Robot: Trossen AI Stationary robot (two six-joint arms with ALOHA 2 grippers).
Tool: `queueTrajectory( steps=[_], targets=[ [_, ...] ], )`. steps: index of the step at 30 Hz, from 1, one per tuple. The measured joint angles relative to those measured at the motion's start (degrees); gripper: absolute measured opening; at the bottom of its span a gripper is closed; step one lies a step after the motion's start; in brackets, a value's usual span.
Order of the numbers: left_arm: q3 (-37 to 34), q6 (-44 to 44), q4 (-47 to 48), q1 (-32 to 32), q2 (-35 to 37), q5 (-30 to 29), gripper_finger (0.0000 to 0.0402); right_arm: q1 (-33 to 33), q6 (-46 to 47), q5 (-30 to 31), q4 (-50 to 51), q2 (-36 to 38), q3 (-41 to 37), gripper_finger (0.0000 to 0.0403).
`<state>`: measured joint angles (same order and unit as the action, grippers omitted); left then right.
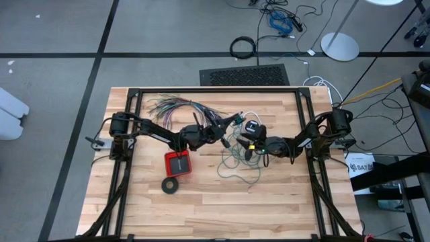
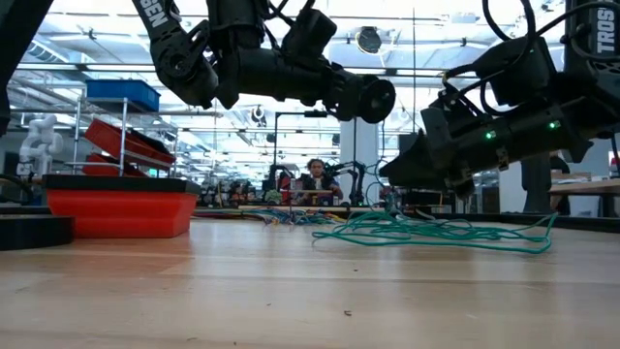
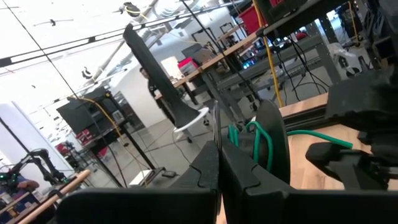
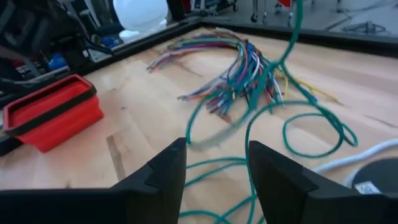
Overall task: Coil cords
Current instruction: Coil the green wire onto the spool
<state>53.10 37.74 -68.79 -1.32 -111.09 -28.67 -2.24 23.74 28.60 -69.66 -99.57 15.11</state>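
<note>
The teal-green wire (image 1: pixel 239 163) lies as a loose tangle on the table's middle, and one strand rises from it (image 4: pixel 291 37). My left gripper (image 1: pixel 230 124) is raised over the tangle's far side and is shut on that strand. My right gripper (image 4: pixel 214 168) is open and low over the tangle (image 1: pixel 250 149); wire loops lie ahead of its fingers, none between them. The thin white cord (image 1: pixel 249 115) lies at the tangle's far side. It also shows in the right wrist view (image 4: pixel 367 155), next to a black round piece (image 4: pixel 378 175). My left gripper pinches a strand of the teal wire (image 3: pixel 247 142) between its two fingers, near their free ends. The fingers are tipped upward, clear of the table. The strand runs off to one side (image 3: pixel 311 134) and hangs slack down to the tangle on the table.
A fanned bundle of many-coloured wires (image 1: pixel 180 105) lies at the far left of the middle. A red box (image 1: pixel 178 163) and a black tape-like ring (image 1: pixel 170 185) sit near-left of the tangle. A dark frame (image 1: pixel 215 89) borders the table. People show in the room beyond (image 2: pixel 315 179).
</note>
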Motion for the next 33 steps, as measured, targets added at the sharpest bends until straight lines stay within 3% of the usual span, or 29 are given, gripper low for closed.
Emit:
queueTrajectory(
  steps=[6, 25, 33],
  targets=[
    [0.00, 0.00, 0.35, 0.00, 0.00, 0.42, 0.0000, 0.09, -2.17, 0.47, -3.41, 0.00, 0.00, 0.0135],
    [0.00, 0.00, 0.37, 0.00, 0.00, 0.44, 0.0000, -0.02, -1.93, 0.83, -1.21, 0.00, 0.00, 0.0034],
    [0.00, 0.00, 0.80, 0.00, 0.00, 0.44, 0.0000, -0.66, -1.98, 1.34, -0.40, 0.00, 0.00, 0.0014]
  ],
)
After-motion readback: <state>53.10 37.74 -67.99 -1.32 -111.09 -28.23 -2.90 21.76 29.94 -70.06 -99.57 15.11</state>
